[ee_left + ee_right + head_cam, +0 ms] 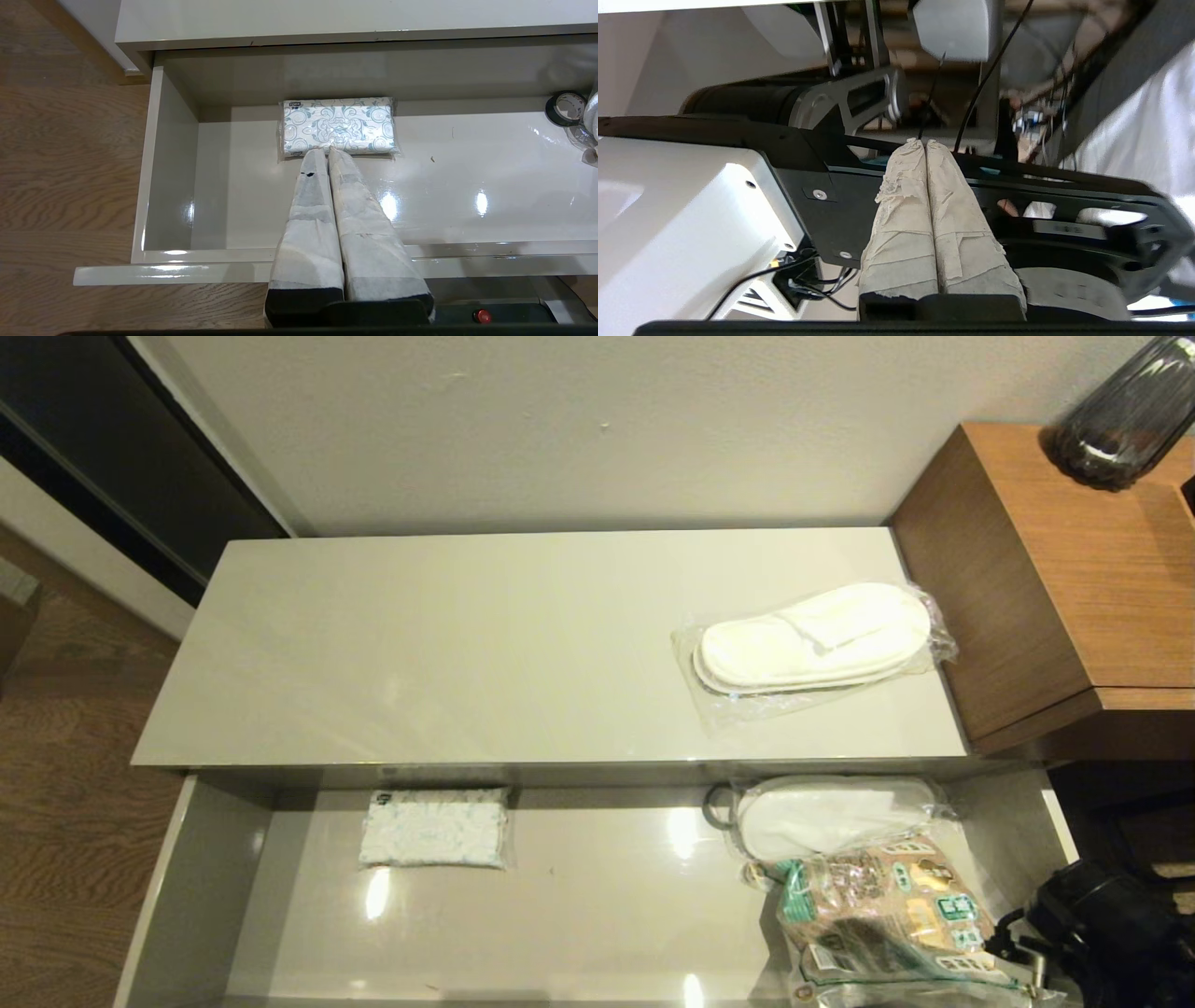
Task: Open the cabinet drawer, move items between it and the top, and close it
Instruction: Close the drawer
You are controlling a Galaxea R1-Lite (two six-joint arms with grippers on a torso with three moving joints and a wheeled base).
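The cabinet drawer (607,905) stands pulled out below the top (467,644). One bagged pair of white slippers (812,639) lies on the top's right end. A second bagged pair (831,814) lies in the drawer's right part, at the back. In the left wrist view my left gripper (327,150) is shut and holds nothing. It hangs over the drawer's front rim (187,273), with its tips level with the near edge of a small white packet (338,126). My right gripper (926,142) is shut and empty, pointing at the robot's own frame.
The white packet (435,828) lies at the drawer's back left. A brown-and-green printed bag (887,915) partly overlaps the slippers in the drawer, beside a tape roll (717,805). A taller brown wood-grain unit (1055,579) with a dark vase (1120,415) borders the top's right. The right arm (1102,924) sits low right.
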